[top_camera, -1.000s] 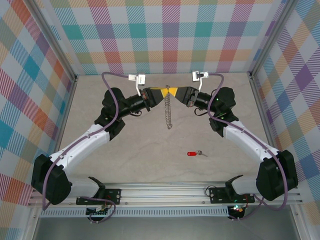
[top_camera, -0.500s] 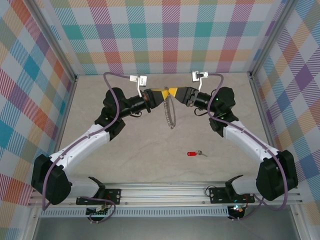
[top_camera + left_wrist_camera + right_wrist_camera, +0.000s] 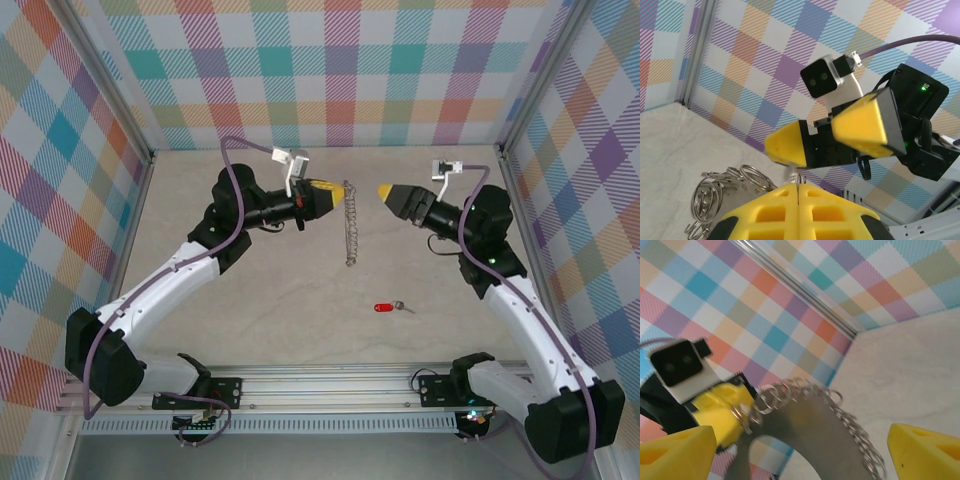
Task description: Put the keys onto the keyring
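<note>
The enclosure is walled on three sides by plaid-patterned panels point(image 3: 340, 70). Aluminium frame posts point(image 3: 112, 105) run along the corners where the panels meet. The floor of the cell is a beige, marbled table point(image 3: 250, 300), flat and matt. A slotted metal rail point(image 3: 330, 385) bounds its near edge and carries both arm bases.

The left arm point(image 3: 170, 275) reaches diagonally toward the far centre. The right arm point(image 3: 520, 310) runs up the right side, close to the right panel, and bends inward at the elbow.

The left gripper point(image 3: 340, 193) has its yellow fingers point(image 3: 770, 215) pressed together on the keyring point(image 3: 350, 225), pinching it at the top. The keyring hangs freely above the table at far centre, edge-on from above like a length of chain. In the left wrist view, its silver loops point(image 3: 725, 192) bunch beside the closed fingers.

The right gripper point(image 3: 383, 190) faces the left one, just beside the keyring and apart from it. Its jaws stand wide, with nothing between the pads.

The keys point(image 3: 392, 307) lie flat on the table, nearer the rail and right of centre. They are well apart from the keyring, with open surface on all sides.
</note>
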